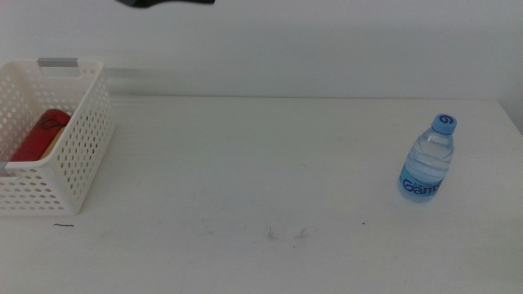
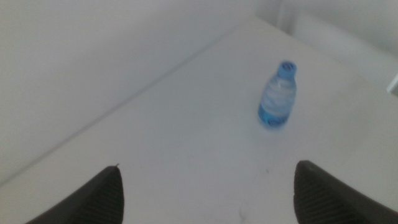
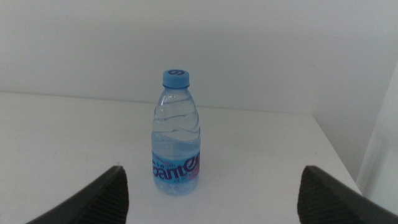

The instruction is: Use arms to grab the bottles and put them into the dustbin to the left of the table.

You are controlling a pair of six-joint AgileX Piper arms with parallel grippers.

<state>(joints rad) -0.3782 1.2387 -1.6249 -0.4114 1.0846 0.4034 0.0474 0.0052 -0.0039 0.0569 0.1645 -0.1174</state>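
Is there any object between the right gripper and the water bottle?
No, nothing visible. In the right wrist view the water bottle stands upright straight ahead of the open right gripper, with only bare table between.

One water bottle [image 1: 427, 160], one red can [image 1: 39, 135], one dustbin [image 1: 78, 155].

A small clear plastic water bottle with blue cap [image 1: 427, 160] stands upright on the white table [image 1: 261, 188]; a white lattice plastic dustbin [image 1: 72, 155] holds a red can [image 1: 39, 135]; both pincers appear.
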